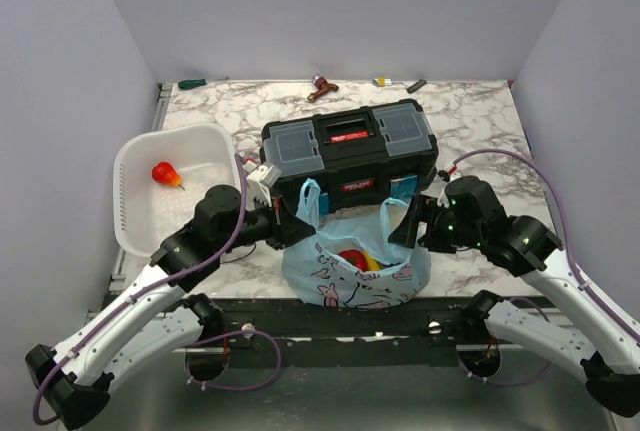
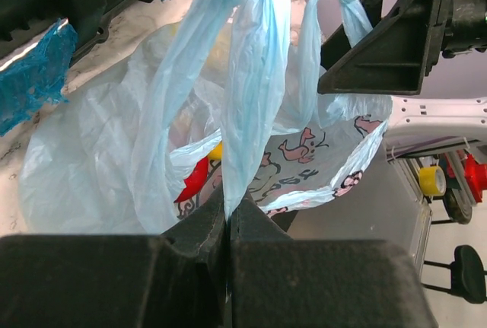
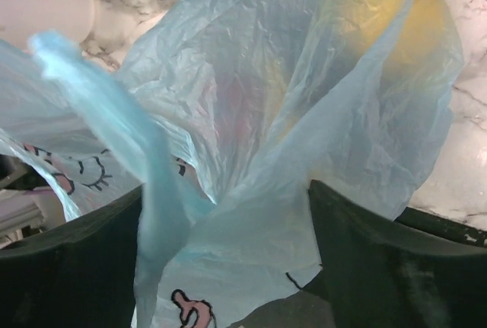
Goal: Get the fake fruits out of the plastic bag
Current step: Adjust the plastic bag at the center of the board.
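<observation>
**Claw state**
- Left claw (image 1: pixel 290 223): closed on the left handle (image 1: pixel 308 196) of the bag (image 1: pixel 355 276).
- Right claw (image 1: pixel 405 221): open, jaws wide apart with loose bag film between them, gripping nothing.

**Hazards**
- Closing the right claw here would likely pinch film rather than fruit, because the film drapes across the gap.
- Pulling on one handle alone may drag or tip the whole bag. The film is thin and could stretch or tear.
- The toolbox (image 1: pixel 348 151) stands just behind the bag, so there is little room on the far side.

**Bag**
- Position: near centre of the table (image 1: pixel 480 131), between both claws.
- Appearance: light blue, translucent and crumpled, with a pink-and-white cartoon print.
- Contents: red and yellow fruits (image 1: pixel 352 257) show in its mouth.
</observation>
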Motion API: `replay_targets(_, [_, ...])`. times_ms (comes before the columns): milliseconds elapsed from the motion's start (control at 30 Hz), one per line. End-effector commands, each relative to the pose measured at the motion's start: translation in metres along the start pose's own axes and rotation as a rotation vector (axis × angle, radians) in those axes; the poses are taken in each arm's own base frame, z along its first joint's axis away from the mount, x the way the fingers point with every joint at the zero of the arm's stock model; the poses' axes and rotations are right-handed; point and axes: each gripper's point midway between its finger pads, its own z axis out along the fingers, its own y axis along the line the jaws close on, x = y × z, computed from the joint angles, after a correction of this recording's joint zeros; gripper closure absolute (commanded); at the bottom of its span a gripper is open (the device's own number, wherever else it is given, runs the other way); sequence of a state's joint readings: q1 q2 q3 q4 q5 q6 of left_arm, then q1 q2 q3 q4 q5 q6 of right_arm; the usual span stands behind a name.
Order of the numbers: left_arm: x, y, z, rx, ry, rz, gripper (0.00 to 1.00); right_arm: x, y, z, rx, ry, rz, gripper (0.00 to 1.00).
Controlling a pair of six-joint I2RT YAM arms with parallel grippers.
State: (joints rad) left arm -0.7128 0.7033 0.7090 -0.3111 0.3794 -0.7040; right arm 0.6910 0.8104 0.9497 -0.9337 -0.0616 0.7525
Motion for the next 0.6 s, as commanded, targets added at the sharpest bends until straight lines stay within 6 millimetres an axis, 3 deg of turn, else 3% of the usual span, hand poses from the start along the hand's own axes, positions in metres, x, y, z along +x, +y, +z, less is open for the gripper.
replay_targets(0, [-0.008,-0.008,-0.006,0.024,-0.023,0.033,1.00,0.000,0.013,0.002,-0.087,-0.019,0.024,0.26])
replay_targets(67, [-0.013,-0.008,-0.008,0.005,-0.041,0.051,1.00,-0.011,0.022,0.001,-0.125,-0.067,0.027,0.41])
replay_targets(167, [-0.028,-0.012,-0.012,-0.013,-0.079,0.073,1.00,-0.035,0.035,-0.005,-0.163,-0.160,-0.001,0.51])
replay_targets(367, [-0.068,-0.021,-0.017,-0.057,-0.209,0.107,1.00,-0.090,0.041,-0.020,-0.080,-0.351,-0.107,0.83])
replay_targets(567, [-0.101,-0.021,-0.011,-0.123,-0.262,0.144,1.00,-0.128,0.035,-0.048,0.046,-0.480,-0.165,0.99])
